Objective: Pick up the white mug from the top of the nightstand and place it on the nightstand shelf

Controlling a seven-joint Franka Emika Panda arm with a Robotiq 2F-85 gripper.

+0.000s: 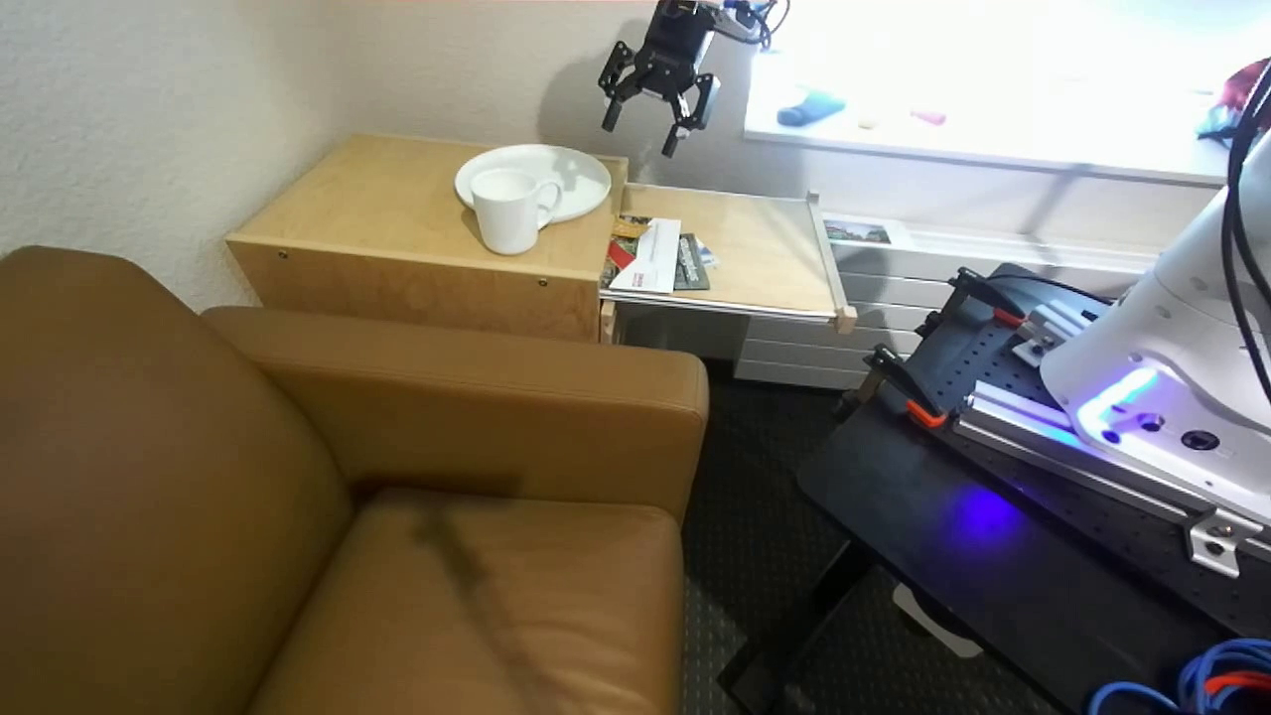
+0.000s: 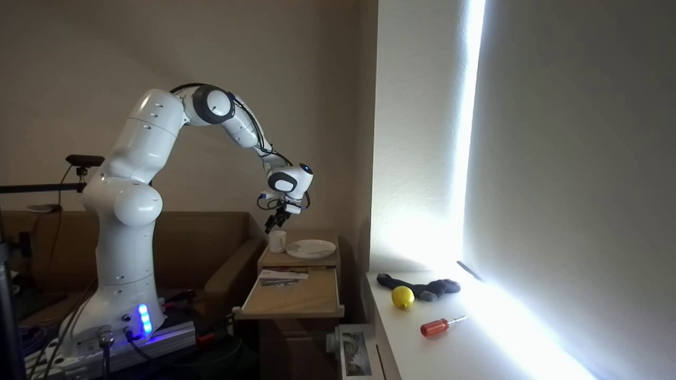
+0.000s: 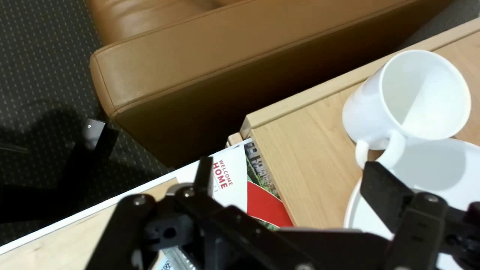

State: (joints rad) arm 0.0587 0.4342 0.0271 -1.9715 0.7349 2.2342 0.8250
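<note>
Where legible, leaflet [image 3: 230, 170]: "WELCOME HOME"

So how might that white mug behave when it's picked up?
The white mug looks smooth, so it may be slippery. It looks ceramic, so it probably won't squash but might chip. Standing upright on the nightstand, it could tip if bumped.

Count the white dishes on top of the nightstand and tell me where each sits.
2: the white mug, upright near the edge of the nightstand on the armchair side, and the plate, lying flat beside it. Together, the views show no third dish.
</note>
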